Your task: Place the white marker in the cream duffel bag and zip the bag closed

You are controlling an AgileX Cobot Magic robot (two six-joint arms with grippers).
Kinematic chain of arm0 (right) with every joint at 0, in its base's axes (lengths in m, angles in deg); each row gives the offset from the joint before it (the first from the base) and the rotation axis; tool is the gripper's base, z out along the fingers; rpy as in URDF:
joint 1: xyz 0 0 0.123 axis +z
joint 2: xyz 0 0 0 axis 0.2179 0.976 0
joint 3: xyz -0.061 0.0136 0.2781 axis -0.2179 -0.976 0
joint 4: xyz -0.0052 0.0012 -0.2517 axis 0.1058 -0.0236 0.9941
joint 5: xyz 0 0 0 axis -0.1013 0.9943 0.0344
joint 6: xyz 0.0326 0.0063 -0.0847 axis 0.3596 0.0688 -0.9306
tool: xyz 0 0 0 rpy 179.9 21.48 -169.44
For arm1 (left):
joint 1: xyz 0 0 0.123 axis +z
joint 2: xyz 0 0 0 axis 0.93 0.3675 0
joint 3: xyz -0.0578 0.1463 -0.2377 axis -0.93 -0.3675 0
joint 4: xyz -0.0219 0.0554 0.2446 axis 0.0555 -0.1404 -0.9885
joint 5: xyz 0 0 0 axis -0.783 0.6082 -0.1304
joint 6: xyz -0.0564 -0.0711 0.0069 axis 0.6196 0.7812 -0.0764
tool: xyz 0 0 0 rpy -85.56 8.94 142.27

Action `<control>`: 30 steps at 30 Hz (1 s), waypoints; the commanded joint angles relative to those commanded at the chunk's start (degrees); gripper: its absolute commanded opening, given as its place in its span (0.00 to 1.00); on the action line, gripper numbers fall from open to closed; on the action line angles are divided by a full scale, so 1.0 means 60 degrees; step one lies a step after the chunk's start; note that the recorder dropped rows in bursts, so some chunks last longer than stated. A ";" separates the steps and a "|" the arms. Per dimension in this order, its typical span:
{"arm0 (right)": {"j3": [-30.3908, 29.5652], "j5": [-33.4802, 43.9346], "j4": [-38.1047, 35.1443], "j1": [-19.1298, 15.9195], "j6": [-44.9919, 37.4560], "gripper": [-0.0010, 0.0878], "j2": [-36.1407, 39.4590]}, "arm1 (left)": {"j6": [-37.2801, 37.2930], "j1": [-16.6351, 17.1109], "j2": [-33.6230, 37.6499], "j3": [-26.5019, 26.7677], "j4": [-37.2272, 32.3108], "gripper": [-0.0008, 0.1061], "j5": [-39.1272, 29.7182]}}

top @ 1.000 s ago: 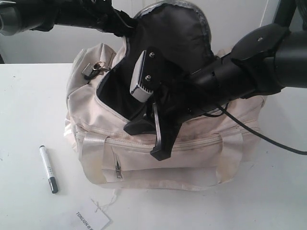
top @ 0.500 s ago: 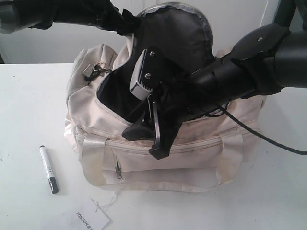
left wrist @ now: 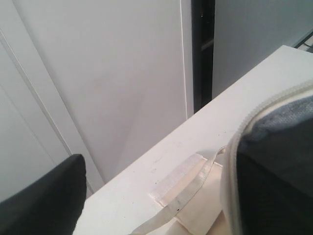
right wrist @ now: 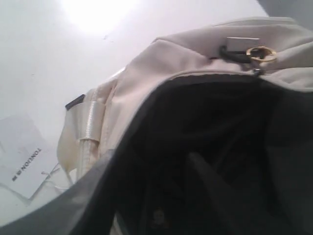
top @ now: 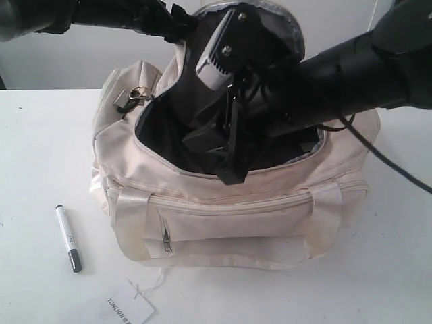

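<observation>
Items on the table, as we count them:

1. Bag, one. Cream fabric, sitting upright in the middle of the table. We see its top opening wide open, with dark lining inside. Its one flap stands raised behind the opening, grey lining facing forward. On the front we count one pocket zip, closed, and two satin strap ends. One gold ring hangs at the bag's left end in the exterior view.

2. Marker, one. White barrel, black cap. It lies flat on the table outside the bag, off the bag's left front corner and apart from it, with the cap end toward the table's near edge. Neither arm touches it.

3. Tag, one. White paper with dark print, flat on the table near the marker's cap end, a thread running toward the bag.

4. Arms, two.
- Right gripper: hangs over the bag's open mouth, fingers pointing down and spread, and we see nothing between them.
- Left gripper: sits at the raised flap's upper edge. It is shut, but we cannot tell whether it is pinching the flap.
</observation>
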 joint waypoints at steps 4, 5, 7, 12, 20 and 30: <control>0.0000 -0.2059 0.1233 0.0000 0.2044 0.48 -0.0473 | 0.0000 0.0000 -0.0081 0.0000 0.0000 0.78 -0.0526; 0.0000 -0.2511 0.1526 0.0000 0.2405 0.48 -0.0565 | 0.0000 0.0000 -0.0132 0.0000 0.0000 0.78 -0.0643; 0.0000 -0.3099 0.1835 0.0000 0.2673 0.50 -0.0662 | 0.0000 0.0000 -0.0200 0.0000 -0.0080 0.78 -0.0803; 0.0000 -0.4381 0.2017 -0.0065 0.2609 0.60 -0.0662 | 0.0000 0.0000 -0.0297 0.0000 -0.0153 0.78 -0.1139; 0.0000 -0.4514 0.2017 -0.1174 0.2554 0.64 -0.0662 | 0.0000 0.0000 -0.0303 0.0000 -0.0268 0.78 -0.1584; 0.0558 -0.2979 0.1959 -0.1611 0.2572 0.64 0.0060 | 0.0000 0.0000 -0.0303 0.0000 -0.0332 0.78 -0.1630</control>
